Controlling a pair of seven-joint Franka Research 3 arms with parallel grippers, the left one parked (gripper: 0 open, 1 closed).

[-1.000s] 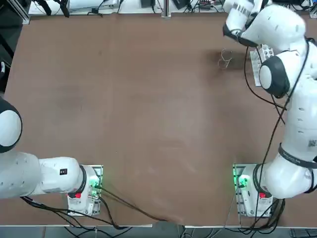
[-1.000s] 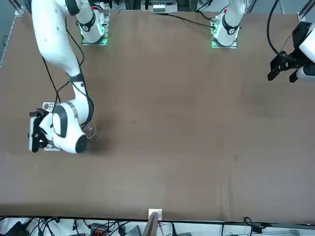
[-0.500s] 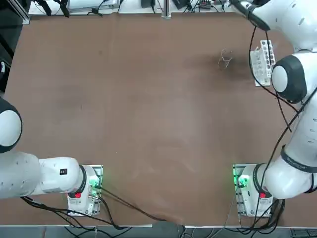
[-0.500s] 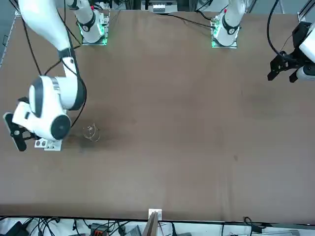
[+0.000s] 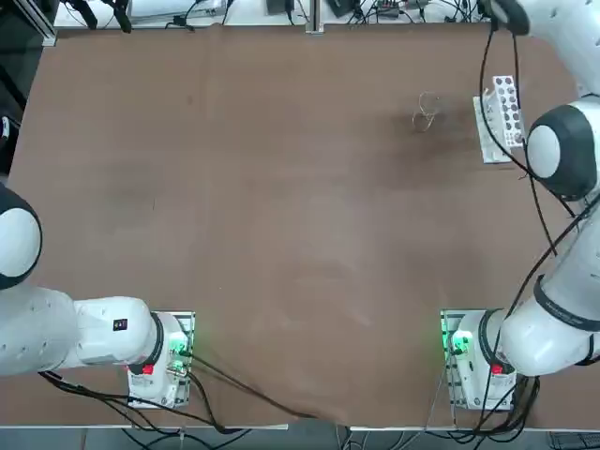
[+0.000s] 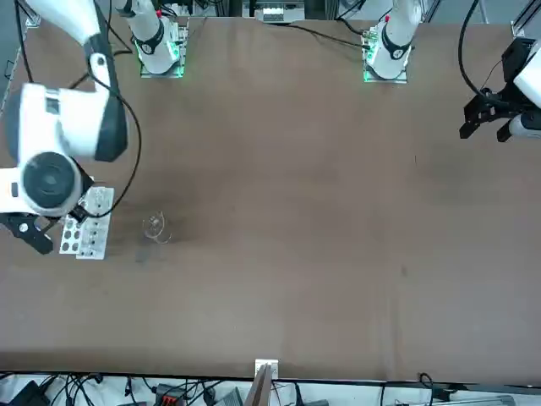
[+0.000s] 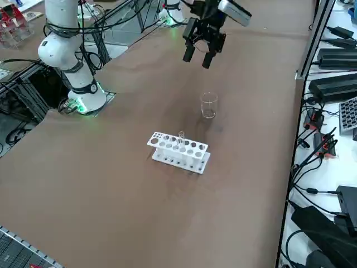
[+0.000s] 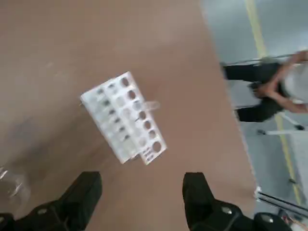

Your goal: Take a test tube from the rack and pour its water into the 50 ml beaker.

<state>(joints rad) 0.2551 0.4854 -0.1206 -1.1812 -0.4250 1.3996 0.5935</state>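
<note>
The white rack (image 7: 179,151) (image 5: 499,117) (image 6: 89,228) lies near the table's far right corner. One clear test tube (image 7: 181,137) (image 8: 150,105) stands in a hole of it. The water cannot be made out. The 50 ml beaker (image 7: 208,105) (image 5: 427,111) (image 6: 155,227) stands upright a short way to the rack's left. My right gripper (image 8: 139,198) (image 6: 30,233) hangs high above the table, just off the rack's outer side. It is open with nothing between its fingers (image 8: 83,195). The rack (image 8: 124,118) and a bit of the beaker (image 8: 9,185) show far below.
A person (image 8: 284,86) is on the floor beyond the table's edge by the rack. Cables and black power units (image 7: 334,61) lie along the strip past the table's far edge. The right arm's elbow (image 5: 561,150) hangs over the table beside the rack.
The right arm has lifted and swung outward to the table's right edge, uncovering the rack it hung over. Its gripper stays open. Rack and beaker have not moved.
</note>
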